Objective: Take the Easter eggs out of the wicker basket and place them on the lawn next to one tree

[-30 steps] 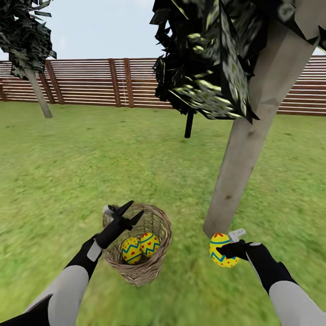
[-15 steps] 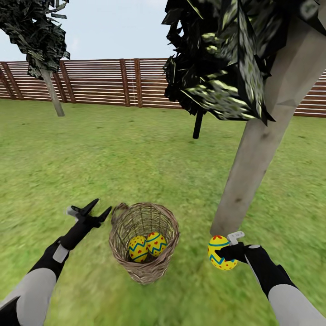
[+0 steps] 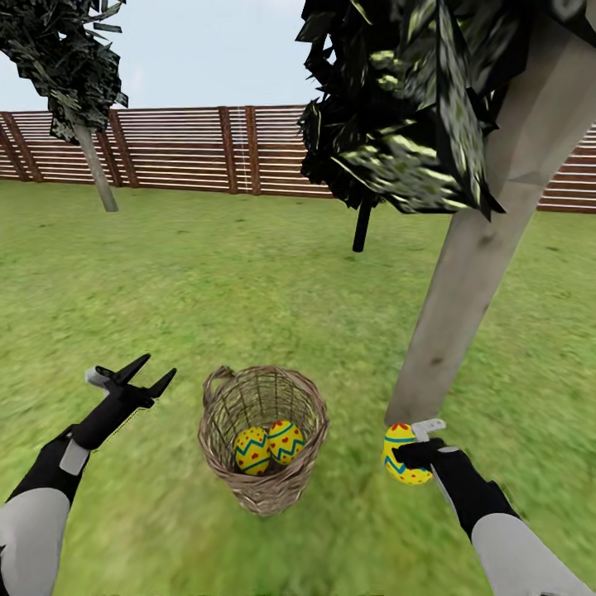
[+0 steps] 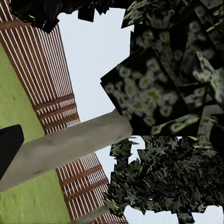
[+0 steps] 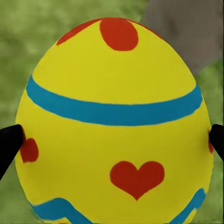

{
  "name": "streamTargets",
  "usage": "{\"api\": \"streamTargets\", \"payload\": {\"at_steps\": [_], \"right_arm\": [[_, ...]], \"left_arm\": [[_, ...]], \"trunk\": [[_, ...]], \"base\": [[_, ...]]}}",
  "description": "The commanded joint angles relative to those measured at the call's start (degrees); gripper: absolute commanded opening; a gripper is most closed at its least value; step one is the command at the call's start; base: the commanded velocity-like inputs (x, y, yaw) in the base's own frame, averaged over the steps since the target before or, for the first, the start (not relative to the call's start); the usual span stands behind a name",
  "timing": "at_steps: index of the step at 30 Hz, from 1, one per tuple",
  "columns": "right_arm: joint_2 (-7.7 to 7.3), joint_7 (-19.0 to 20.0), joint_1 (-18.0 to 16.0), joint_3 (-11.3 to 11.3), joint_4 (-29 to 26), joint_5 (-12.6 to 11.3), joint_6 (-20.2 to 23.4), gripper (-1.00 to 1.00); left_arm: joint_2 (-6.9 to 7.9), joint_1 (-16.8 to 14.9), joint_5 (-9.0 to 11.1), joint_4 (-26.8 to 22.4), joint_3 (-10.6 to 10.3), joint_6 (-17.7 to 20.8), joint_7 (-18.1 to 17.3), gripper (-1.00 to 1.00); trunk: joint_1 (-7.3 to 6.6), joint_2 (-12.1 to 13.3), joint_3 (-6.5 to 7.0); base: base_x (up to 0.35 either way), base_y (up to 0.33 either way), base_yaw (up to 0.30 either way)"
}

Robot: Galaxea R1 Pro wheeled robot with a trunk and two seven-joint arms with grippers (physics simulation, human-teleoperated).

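Close-up — yellow, blue-banded, red-hearted egg (image 5: pixel 114 126)

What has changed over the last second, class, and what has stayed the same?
The left gripper, open and empty, has swung away from above the wicker basket out to the robot's left over the lawn. The camera also shifted a little. Unchanged: two eggs lie in the basket, and the right gripper still holds the third egg by the foot of the tree.

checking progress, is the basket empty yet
No, two Easter eggs lie inside the wicker basket, while the right gripper holds the third egg beside the tree trunk.
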Motion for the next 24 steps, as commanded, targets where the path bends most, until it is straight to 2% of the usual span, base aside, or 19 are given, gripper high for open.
{"api": "streamTargets", "payload": {"at_steps": [1,4,7,9,12,15,18,21,24], "right_arm": [[0.35,-1.9,-0.1,-0.5,1.1,1.4,0.0,-1.00],[0.93,-4.1,-0.2,-0.4,5.8,1.5,-1.0,-1.00],[1.57,-4.7,-0.4,-0.3,10.5,1.4,-2.6,-1.00],[1.75,-6.6,-1.0,-0.3,14.0,1.4,-2.7,-1.00],[2.10,-9.0,-2.1,-0.3,15.0,1.5,-2.7,-1.00],[3.75,-9.3,-3.3,-0.3,15.5,1.4,-2.8,-1.00],[4.51,-10.6,-4.4,-0.3,15.6,1.4,-2.8,-1.00],[4.58,-11.2,-4.9,-0.3,15.7,1.4,-3.0,-1.00],[4.19,-13.9,-5.0,-0.3,15.7,1.4,-7.2,-1.00]], "left_arm": [[-0.16,0.0,-0.2,-1.5,0.0,1.0,-0.3,1.00],[-0.12,0.0,-0.1,-3.1,0.3,1.4,-0.3,1.00],[1.34,0.0,0.2,-3.7,1.8,1.6,-0.3,1.00],[2.38,0.0,1.2,-5.8,2.4,3.5,-0.3,1.00],[2.59,0.0,2.3,-7.9,2.6,5.0,-0.3,1.00],[2.61,0.0,2.5,-8.3,2.5,5.2,-0.3,1.00],[2.54,0.0,2.5,-8.2,2.5,5.2,-0.3,1.00],[2.39,0.0,2.5,-8.3,2.4,5.2,-0.3,1.00],[2.15,0.0,2.5,-8.3,2.4,5.2,-0.3,1.00]], "trunk": [[0.22,-0.4,-0.23],[0.87,-1.6,-0.76],[1.16,-2.1,-1.38],[1.21,-2.1,-1.83],[1.29,-2.2,-2.49],[1.36,-2.2,-3.16],[1.44,-2.2,-3.82],[1.52,-2.3,-4.49],[1.59,-2.3,-5.15]], "base": [[0.000,0.000,0.000],[0.000,0.000,0.000],[0.000,0.000,0.000],[0.000,0.000,0.000],[0.000,0.000,0.000],[0.000,0.000,0.000],[0.000,0.000,0.000],[0.000,0.000,0.000],[0.000,0.000,0.000]]}}
